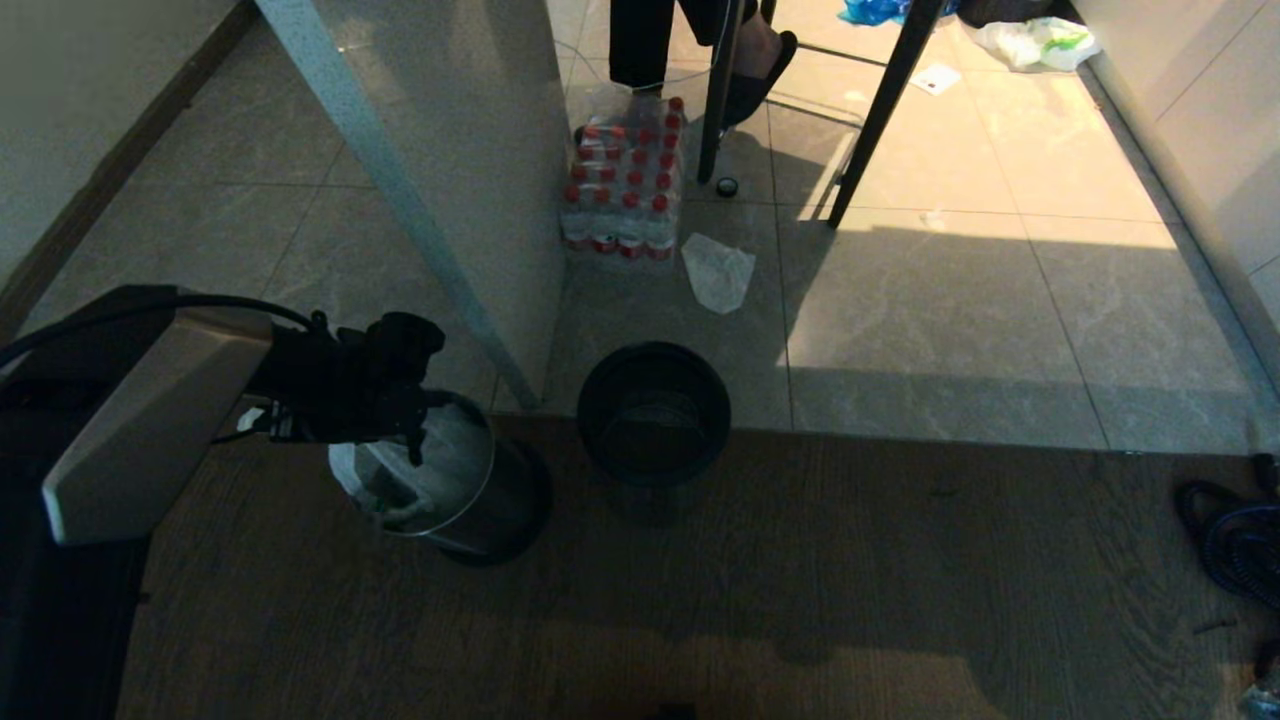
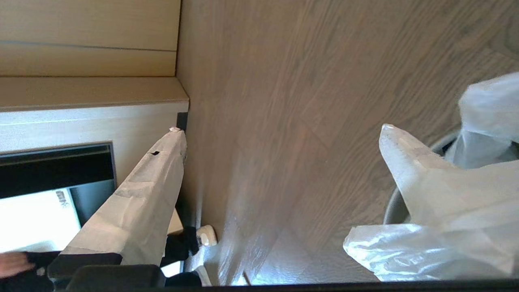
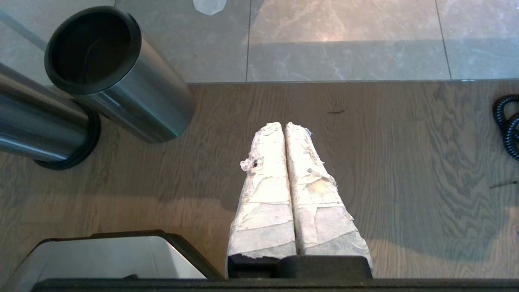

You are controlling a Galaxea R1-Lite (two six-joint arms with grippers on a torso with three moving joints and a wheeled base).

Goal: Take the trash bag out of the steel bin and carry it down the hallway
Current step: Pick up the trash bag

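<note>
The steel bin (image 1: 470,510) stands on the wooden floor at the lower left, its black base ring showing. The trash bag (image 1: 440,465), thin white plastic, lines it and spills over the rim. My left gripper (image 1: 400,420) hangs over the bin's far-left rim. In the left wrist view the left gripper (image 2: 282,129) is open wide, nothing between its taped fingers (image 2: 138,211). The other finger lies against the bag (image 2: 442,243), beside the bin's rim (image 2: 391,209). My right gripper (image 3: 286,125) is shut and empty over bare wood. Beyond lies the tiled hallway floor (image 1: 1000,320).
A second steel bin (image 1: 655,415) stands just right of the bin. A slanted grey partition (image 1: 440,180) rises behind it. Farther off are a pack of red-capped bottles (image 1: 625,200), a white sheet (image 1: 718,272), black furniture legs (image 1: 880,110), a person's foot (image 1: 750,60) and a coiled cable (image 1: 1235,540).
</note>
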